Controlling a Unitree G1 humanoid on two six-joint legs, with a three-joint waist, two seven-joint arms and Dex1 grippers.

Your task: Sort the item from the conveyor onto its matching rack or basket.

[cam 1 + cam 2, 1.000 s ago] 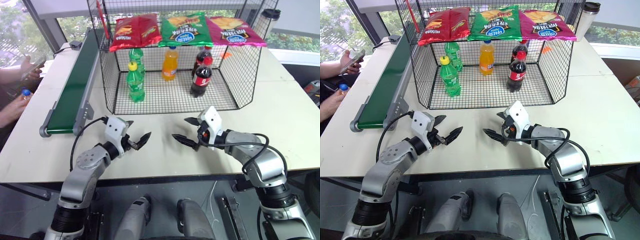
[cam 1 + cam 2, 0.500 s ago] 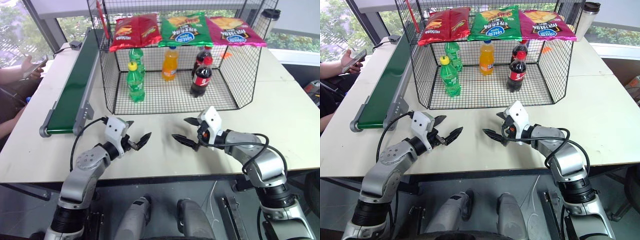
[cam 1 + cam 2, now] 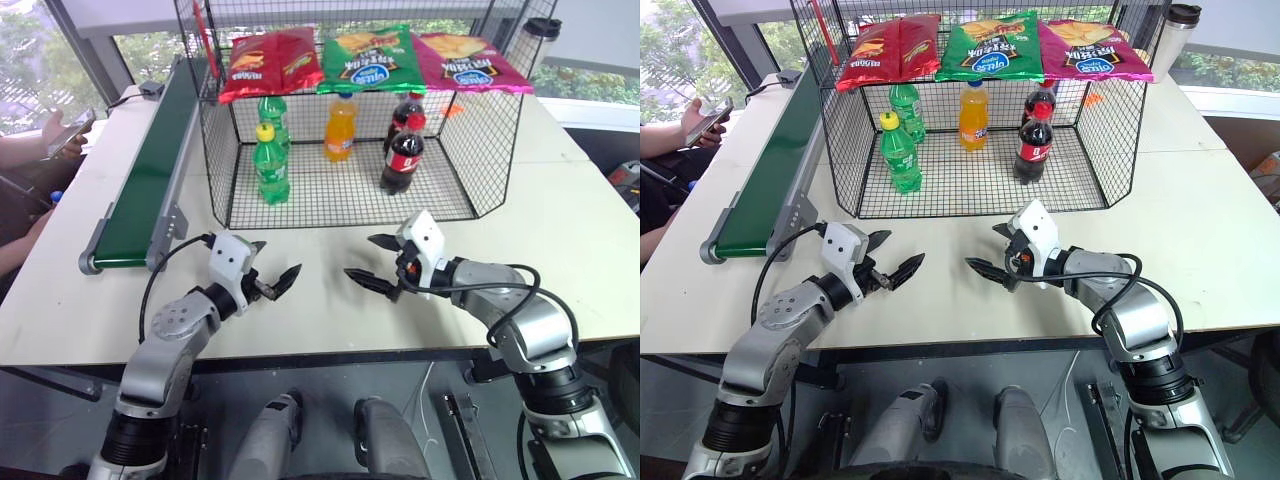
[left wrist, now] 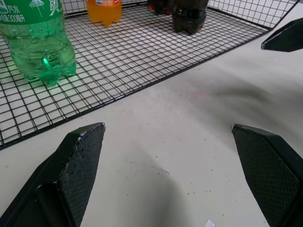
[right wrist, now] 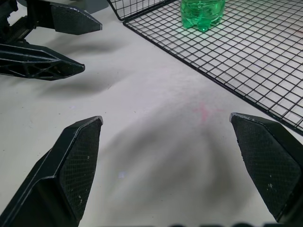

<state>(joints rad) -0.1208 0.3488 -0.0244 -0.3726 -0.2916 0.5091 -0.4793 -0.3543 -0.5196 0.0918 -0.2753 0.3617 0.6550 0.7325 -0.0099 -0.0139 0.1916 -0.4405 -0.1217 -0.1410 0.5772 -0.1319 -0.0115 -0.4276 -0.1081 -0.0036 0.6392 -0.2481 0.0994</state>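
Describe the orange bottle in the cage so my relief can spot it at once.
Start at the black wire cage at the far side of the table, with three chip bags lying on top. Under the green bag, at the back of the floor, stands the orange bottle. Its neighbours are two green bottles to its left and two dark cola bottles to its right.

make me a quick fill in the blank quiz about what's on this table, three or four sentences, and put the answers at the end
1. Three chip bags lie on top of the cage: red, ____ and pink.
2. Both green bottles stand on the ____ side of the cage floor.
3. The belt has ____ bottles on it.
4. Both grippers, left and right, hang ____ over the table, holding nothing.

Missing words: green; left; no; open
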